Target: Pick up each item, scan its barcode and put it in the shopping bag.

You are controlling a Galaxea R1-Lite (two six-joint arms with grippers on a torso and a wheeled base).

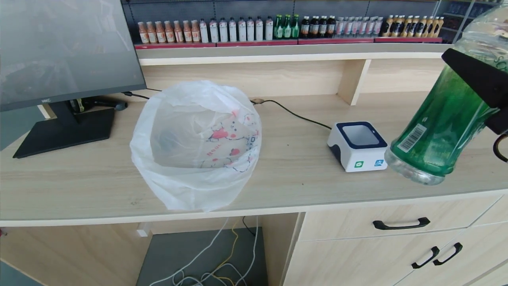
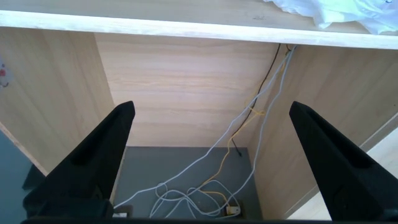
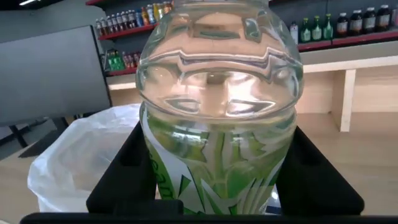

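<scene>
Head view: at the right edge, the right gripper (image 1: 470, 89) pinches the tilted green bottle (image 1: 440, 123), its barcode (image 1: 411, 138) angled toward the scanner (image 1: 357, 145), likely for reading. The shopping bag (image 1: 194, 147) gapes centre-left.
Left wrist view: the left gripper (image 2: 211, 112) is spread in front of the counter (image 2: 186, 28).
Right wrist view: the bottle sits wedged between the fingers (image 3: 124, 171).

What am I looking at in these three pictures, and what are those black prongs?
It is a two-armed robot working at a shop counter. The wide picture comes from a camera on its head. The other two come from cameras on its wrists, so the black prongs are its own gripper fingers. The right gripper is shut on a green bottle, held tilted above the counter beside the white scanner. A white shopping bag stands open on the counter, near a monitor. The left gripper is open and empty, facing the hollow under the counter where cables lie.
</scene>
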